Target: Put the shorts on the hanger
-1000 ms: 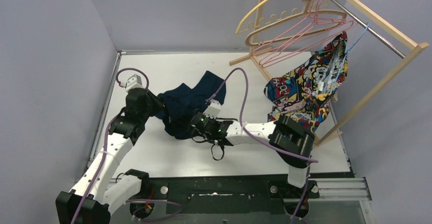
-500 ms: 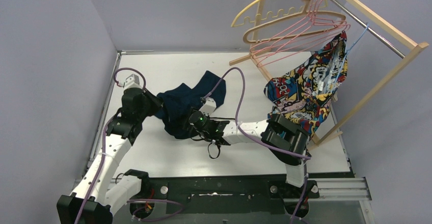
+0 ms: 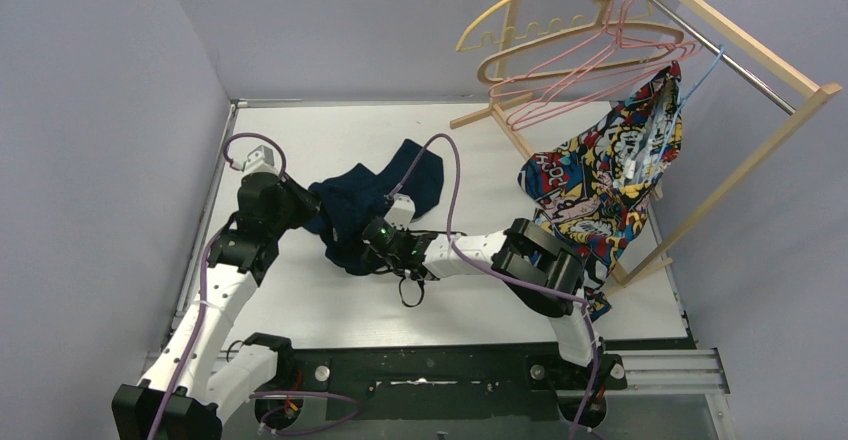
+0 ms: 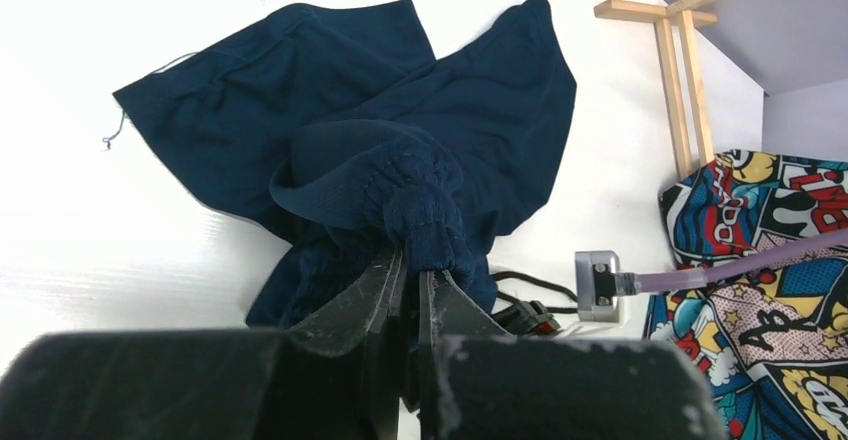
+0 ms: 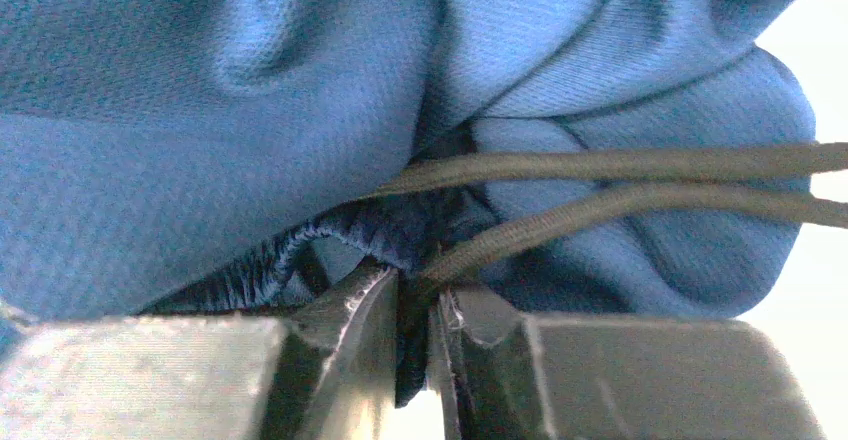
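The navy shorts [image 3: 372,198] lie bunched on the white table, left of centre; they also show in the left wrist view [image 4: 330,120] and fill the right wrist view [image 5: 300,90]. My left gripper [image 3: 312,210] is shut on the gathered waistband [image 4: 425,210] at the shorts' left side. My right gripper [image 3: 372,242] is shut on the waistband hem next to the black drawstring [image 5: 620,195] at the shorts' near edge. The pink hanger [image 3: 590,60] hangs on the wooden rack at the back right, far from both grippers.
A wooden rack [image 3: 745,70] stands at the back right with a yellow hanger [image 3: 520,10], a tan hanger [image 3: 560,50] and a comic-print garment [image 3: 605,175] hanging down to the table. Purple cables loop over both arms. The drawstring loop [image 3: 412,290] trails on the table.
My right gripper has moved down and left to the table, closer to the left gripper, bunching the shorts' near edge. The left arm has stayed nearly still. The hangers on the rack swing slightly.
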`<state>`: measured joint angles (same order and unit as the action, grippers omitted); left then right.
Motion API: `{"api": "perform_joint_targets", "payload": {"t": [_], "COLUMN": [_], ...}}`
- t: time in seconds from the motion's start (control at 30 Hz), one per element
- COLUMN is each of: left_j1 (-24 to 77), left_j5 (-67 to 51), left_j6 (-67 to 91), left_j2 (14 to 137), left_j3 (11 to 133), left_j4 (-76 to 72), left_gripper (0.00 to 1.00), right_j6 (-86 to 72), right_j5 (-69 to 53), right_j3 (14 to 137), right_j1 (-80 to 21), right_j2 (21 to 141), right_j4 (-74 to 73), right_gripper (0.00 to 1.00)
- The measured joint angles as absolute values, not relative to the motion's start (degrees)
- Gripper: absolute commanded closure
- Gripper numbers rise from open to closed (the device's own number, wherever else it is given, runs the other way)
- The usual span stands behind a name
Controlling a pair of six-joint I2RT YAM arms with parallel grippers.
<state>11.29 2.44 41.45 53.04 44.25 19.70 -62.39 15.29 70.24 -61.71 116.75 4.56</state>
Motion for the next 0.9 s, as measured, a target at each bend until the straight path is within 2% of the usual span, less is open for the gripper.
{"api": "perform_joint_targets", "payload": {"t": [0.03, 0.17, 0.43, 0.6, 0.7, 0.8, 0.9], "left_j1": [11.2, 11.1, 11.1, 11.3, 11.4, 11.4, 11.5], "left_j5": [2.6, 4.1, 5.2, -1.2, -6.8, -12.4, -16.2], "left_j6": [41.2, 38.9, 32.3, 29.8, 30.0, 31.7, 33.5], "left_j2": [53.0, 53.1, 53.2, 53.2, 53.2, 52.9, 55.2], "left_j3": [44.2, 45.1, 57.0, 62.6, 59.9, 51.6, 44.7], "left_j4": [19.7, 21.9, 31.1, 34.8, 34.8, 32.5, 31.4], "left_gripper": [1.00, 1.00, 1.00, 1.00, 1.00, 1.00, 0.92], "right_j6": [-61.9, -58.3, -50.7, -48.2, -47.7, -47.2, -46.8], "right_j5": [15.9, 19.8, 28.7, 30.3, 30.5, 29.9, 28.1], "right_j3": [70.5, 70.2, 67.9, 67.5, 65.6, 62.5, 60.1], "right_j1": [-61.7, -61.6, -61.5, -61.5, -61.6, -60.6, -58.3], "right_j2": [116.5, 111.9, 85.3, 72.9, 69.1, 68.1, 69.8], "right_j4": [3.3, -4.5, -20.6, -27.0, -28.7, -30.2, -30.6], "right_gripper": [0.99, 1.00, 1.00, 1.00, 1.00, 1.00, 1.00]}}
